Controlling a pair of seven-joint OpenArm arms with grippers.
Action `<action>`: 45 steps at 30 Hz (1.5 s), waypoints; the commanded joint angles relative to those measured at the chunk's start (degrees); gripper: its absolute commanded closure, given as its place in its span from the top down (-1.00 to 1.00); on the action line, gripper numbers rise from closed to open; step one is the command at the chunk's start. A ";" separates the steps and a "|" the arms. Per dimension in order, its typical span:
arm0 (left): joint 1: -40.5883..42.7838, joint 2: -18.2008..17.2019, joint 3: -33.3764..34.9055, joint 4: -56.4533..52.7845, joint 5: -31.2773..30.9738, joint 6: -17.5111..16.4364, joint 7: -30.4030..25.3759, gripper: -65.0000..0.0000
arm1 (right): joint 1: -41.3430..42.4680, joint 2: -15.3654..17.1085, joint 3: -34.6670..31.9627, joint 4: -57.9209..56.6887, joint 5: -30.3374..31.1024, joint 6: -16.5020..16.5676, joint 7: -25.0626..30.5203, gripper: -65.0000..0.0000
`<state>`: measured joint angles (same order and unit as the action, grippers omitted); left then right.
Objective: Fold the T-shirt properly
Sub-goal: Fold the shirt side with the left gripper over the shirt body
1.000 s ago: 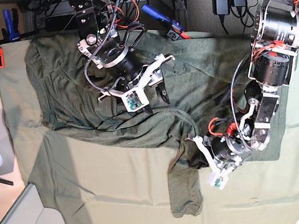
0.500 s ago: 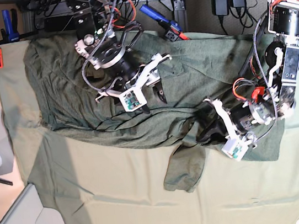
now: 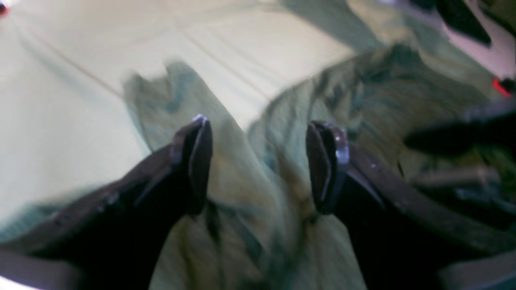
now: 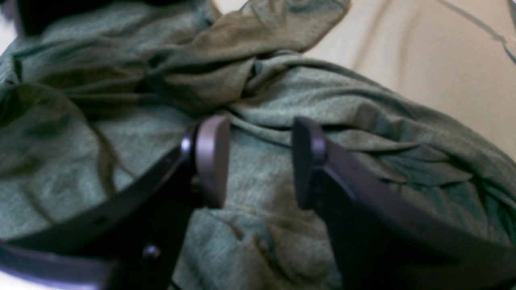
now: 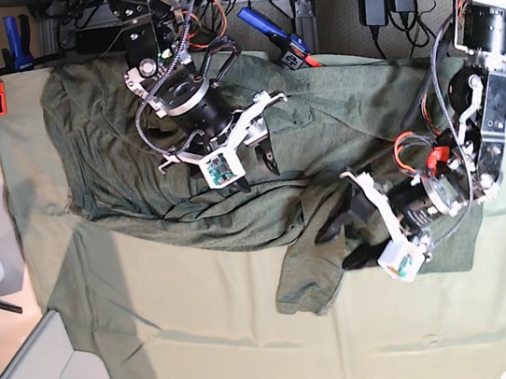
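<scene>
Beneath the left hand [image 5: 349,237], jaws wide and holding nothing, lies the T-shirt [image 5: 320,133]'s loose sleeve, running lengthwise away from it; the right hand [image 5: 260,170], half open, hovers over the body.

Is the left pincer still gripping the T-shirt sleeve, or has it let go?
Let go, though contact cannot be ruled out. In the left wrist view the left pincer stands open, the T-shirt fabric loose between its fingers; blur hides any light touch.
</scene>
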<state>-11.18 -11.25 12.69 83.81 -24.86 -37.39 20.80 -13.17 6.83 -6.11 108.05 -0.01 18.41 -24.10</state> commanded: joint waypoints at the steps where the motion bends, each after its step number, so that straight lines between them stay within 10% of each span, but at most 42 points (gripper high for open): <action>1: -2.43 0.35 -0.22 -0.15 -0.07 1.20 -2.12 0.22 | 0.13 0.11 0.11 1.25 0.46 -0.17 1.51 -0.20; 11: -17.38 9.38 -0.22 -29.53 10.08 7.15 -11.30 0.22 | -0.57 -0.24 2.34 1.25 0.46 -0.15 1.46 -0.20; 22: -22.29 10.27 5.14 -46.27 20.68 19.02 -19.78 0.22 | -1.62 -0.50 3.63 1.25 0.50 -0.17 1.36 -0.20; 35: -22.12 14.47 6.16 -46.27 20.61 15.72 -19.28 0.20 | -1.64 -0.52 3.63 1.25 1.31 -0.17 1.40 -0.20; 41: -22.14 14.21 6.14 -46.16 20.61 15.72 -20.81 -0.90 | -1.62 -0.50 3.63 1.25 1.31 -0.17 1.40 -0.20; 45: -22.12 13.07 5.01 -44.65 20.57 15.69 -20.98 -1.00 | -1.64 -0.50 3.63 1.25 1.31 -0.17 1.40 -0.20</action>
<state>-31.18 1.74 17.89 37.87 -3.68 -21.21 1.43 -15.09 6.33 -2.63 108.05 0.64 18.41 -24.12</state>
